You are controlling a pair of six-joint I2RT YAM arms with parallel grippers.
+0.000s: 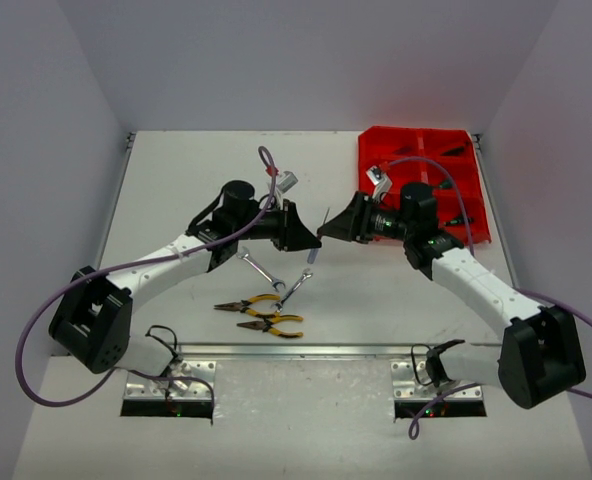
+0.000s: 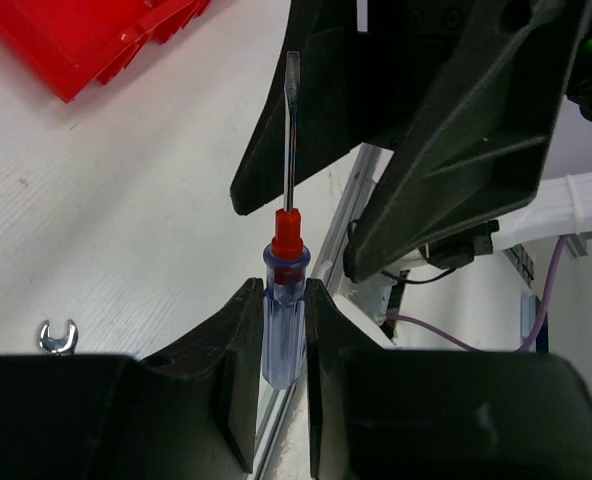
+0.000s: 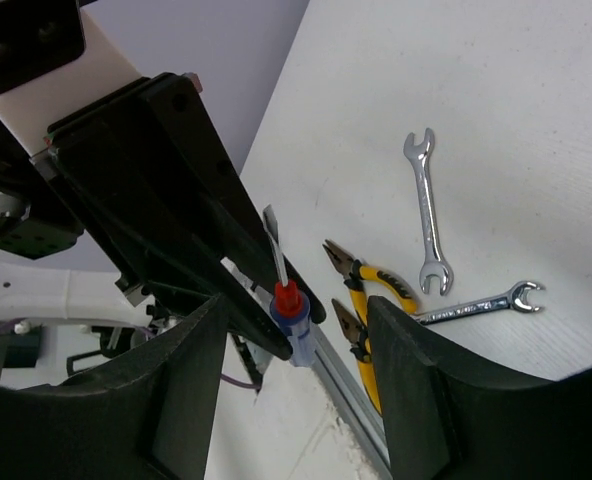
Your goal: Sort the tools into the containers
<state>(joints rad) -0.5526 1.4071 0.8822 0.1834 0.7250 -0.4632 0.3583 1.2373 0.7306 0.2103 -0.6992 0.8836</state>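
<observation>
The screwdriver [image 2: 283, 320] was translucent blue with a red collar. The tray [image 1: 416, 133] was bright red, the pliers [image 1: 261, 303] yellow-handled, the wrenches [image 3: 428, 215] silver, and the table [image 1: 176, 180] white.

Left gripper [image 1: 312, 240] and right gripper [image 1: 326, 232] meet mid-table over a screwdriver [image 2: 286, 300]; wrenches [image 1: 259, 267] and pliers [image 1: 261, 305] obstruct nearward, red tray [image 1: 416, 131] far right.

White table [image 1: 176, 180]: two silver wrenches [image 1: 259, 268] and two yellow-handled pliers [image 1: 266, 322] mid-front, red tray [image 1: 368, 150] at far right
</observation>
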